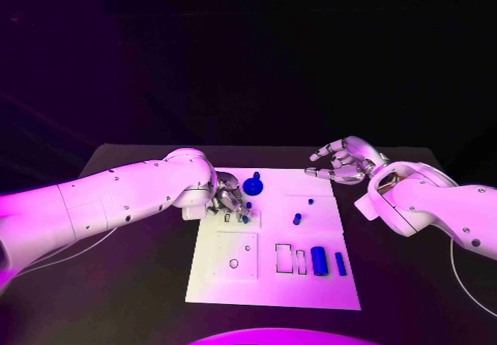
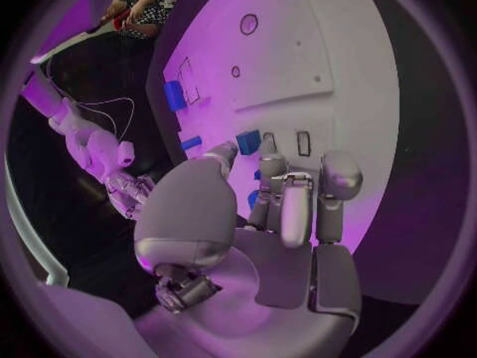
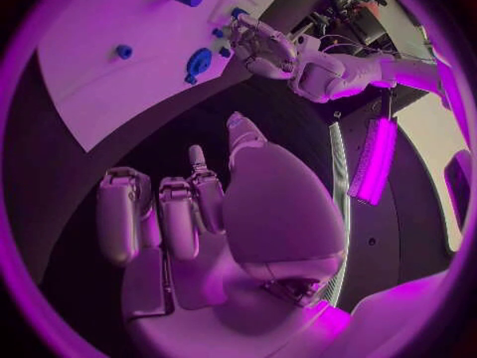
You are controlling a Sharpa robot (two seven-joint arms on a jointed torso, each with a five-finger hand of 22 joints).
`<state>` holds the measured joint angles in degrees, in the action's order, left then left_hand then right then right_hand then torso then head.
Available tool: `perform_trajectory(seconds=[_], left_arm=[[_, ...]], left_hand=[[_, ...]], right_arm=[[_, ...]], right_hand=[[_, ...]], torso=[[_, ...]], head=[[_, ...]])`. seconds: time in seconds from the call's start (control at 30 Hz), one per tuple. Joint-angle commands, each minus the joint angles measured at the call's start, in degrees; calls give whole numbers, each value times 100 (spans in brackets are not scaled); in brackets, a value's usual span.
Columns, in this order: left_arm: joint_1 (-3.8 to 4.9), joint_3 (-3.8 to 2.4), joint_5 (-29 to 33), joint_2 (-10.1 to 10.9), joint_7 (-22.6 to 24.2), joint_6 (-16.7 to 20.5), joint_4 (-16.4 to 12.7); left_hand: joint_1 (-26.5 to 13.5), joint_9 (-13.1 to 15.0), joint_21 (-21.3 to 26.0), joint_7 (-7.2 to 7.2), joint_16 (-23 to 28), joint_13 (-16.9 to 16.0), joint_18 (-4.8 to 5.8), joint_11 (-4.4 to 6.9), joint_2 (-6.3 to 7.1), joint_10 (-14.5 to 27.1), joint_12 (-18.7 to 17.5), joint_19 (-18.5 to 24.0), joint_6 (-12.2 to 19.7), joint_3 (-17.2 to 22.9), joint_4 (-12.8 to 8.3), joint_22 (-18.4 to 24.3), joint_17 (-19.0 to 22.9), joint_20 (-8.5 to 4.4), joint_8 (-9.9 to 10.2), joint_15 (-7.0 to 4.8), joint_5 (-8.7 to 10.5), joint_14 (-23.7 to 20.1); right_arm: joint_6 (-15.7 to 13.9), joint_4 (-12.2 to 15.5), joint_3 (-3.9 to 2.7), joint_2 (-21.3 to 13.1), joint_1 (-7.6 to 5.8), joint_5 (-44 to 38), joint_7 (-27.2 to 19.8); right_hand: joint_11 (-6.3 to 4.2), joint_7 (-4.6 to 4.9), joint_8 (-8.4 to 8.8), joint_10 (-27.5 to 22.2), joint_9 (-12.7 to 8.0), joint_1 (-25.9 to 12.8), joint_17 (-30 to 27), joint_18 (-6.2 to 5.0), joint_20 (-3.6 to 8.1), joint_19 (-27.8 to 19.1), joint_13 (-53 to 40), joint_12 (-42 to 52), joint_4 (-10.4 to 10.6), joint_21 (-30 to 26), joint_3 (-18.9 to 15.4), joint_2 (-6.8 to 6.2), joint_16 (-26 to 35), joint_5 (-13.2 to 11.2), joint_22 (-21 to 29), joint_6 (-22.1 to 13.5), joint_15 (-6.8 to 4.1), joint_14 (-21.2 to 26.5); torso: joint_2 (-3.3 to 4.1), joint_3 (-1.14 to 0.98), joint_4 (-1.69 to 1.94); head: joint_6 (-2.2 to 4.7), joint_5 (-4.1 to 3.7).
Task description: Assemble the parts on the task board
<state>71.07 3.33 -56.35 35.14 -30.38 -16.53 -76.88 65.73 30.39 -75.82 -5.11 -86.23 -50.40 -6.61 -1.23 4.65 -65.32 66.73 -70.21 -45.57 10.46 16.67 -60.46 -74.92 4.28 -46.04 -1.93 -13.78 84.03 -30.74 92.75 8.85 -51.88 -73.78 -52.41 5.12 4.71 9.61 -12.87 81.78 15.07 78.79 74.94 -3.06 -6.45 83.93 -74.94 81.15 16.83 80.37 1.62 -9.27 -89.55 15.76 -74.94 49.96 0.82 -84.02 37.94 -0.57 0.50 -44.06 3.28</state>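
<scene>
Board (image 1: 271, 287) flat white plate at table centre, cut with rectangular slots and round holes for parts. Left hand (image 1: 229, 198) low over board's upper-left, fingers curled around small blue part (image 2: 249, 142); actual grip cannot be told. Likely seating it. Right hand (image 1: 345, 161) off board's far corner, fingers spread, holding nothing, probably waiting. Blue cylinder (image 1: 319, 260) and thin bar (image 1: 341, 264) lie beside slots; round disc (image 1: 255, 187) near left hand.

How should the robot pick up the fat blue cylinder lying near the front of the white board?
Probably from straight above, pinching the fat blue cylinder across its round sides near the middle. It lies flat on the white task board with its ends pointing front and back, and a thin blue bar sits close beside it, so fingers need to slip into that narrow gap carefully.
</scene>
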Motion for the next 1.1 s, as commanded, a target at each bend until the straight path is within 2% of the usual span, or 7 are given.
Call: perform_trajectory(seconds=[0.03,0.23,0.37,0.47,0.57,0.73,1.1], left_arm=[[7,5,62,-31,1,-115,5],[7,16,95,-50,6,-79,27],[6,19,146,-47,16,-33,27],[6,20,176,-42,24,-14,18],[5,20,251,-30,35,16,-2],[4,16,477,13,45,81,-61],[3,-22,690,193,42,344,-229]], left_hand=[[79,10,-22,-1,31,-18,31,5,-19,-2,34,35,30,51,5,-7,-474,2,-31,-9,-34,181],[305,35,-47,21,27,-31,32,25,-114,-11,49,38,24,225,1,-37,-487,-4,-31,-26,-45,187],[812,87,-73,60,30,-30,34,63,-171,-8,43,47,28,709,-31,-66,-491,-25,-48,-67,-38,188],[1076,145,-74,75,37,18,32,79,-114,20,4,69,57,1127,-71,-61,-484,-38,-71,-77,-44,184],[1244,287,-86,48,41,183,33,78,36,63,-107,81,119,1863,-132,-75,-485,-46,-148,-78,-27,182],[1110,511,-120,73,30,141,40,83,233,-39,-62,60,134,2557,-271,-123,-517,-51,-308,-79,-5,198],[968,632,-181,86,1,30,60,97,318,-150,36,-17,127,2864,-403,-227,-585,-63,-383,-94,4,233]], right_arm=[[103,-2,-1,16,-1,-75,-7],[114,-10,-1,30,-1,-70,-5],[127,-16,-1,33,-1,-70,3],[135,-19,-1,33,-1,-73,10],[149,-25,-1,35,-1,-80,18],[181,-34,0,40,-1,-96,25],[222,-50,0,44,2,-116,26]], right_hand=[[-1,-12,-20,-25,6,-58,1263,91,27,250,-557,-22,-7,-19,1,-4,29,18,-983,-5,-42,-542],[-2,-13,-25,-23,6,-61,1261,89,27,247,-559,-20,-9,-27,6,8,30,27,-979,-5,-43,-541],[-2,-13,-28,-22,6,-60,1256,91,27,249,-560,-18,-11,-22,10,15,31,34,-982,-5,-43,-540],[-3,-14,-31,-24,6,-57,1251,90,28,247,-558,-20,-13,-25,16,21,33,42,-981,-6,-43,-539],[-4,-14,-33,-21,6,-52,1254,90,28,248,-562,-16,-16,-23,21,27,32,48,-982,-7,-44,-540],[-4,-14,-36,-18,6,-47,1245,90,28,246,-565,-13,-19,-26,27,32,35,55,-981,-7,-44,-538],[-5,-15,-39,-21,6,-39,1228,85,29,238,-562,-16,-22,-49,32,35,40,64,-969,-8,-45,-534]], torso=[[0,-3,0],[-4,-4,-1],[-3,-6,-2],[2,-3,-4],[4,-3,-4],[8,-2,-2],[5,-10,12]], head=[[-4,-3],[-3,4],[-1,2],[1,4],[-2,5],[-14,-9],[-41,-16]])
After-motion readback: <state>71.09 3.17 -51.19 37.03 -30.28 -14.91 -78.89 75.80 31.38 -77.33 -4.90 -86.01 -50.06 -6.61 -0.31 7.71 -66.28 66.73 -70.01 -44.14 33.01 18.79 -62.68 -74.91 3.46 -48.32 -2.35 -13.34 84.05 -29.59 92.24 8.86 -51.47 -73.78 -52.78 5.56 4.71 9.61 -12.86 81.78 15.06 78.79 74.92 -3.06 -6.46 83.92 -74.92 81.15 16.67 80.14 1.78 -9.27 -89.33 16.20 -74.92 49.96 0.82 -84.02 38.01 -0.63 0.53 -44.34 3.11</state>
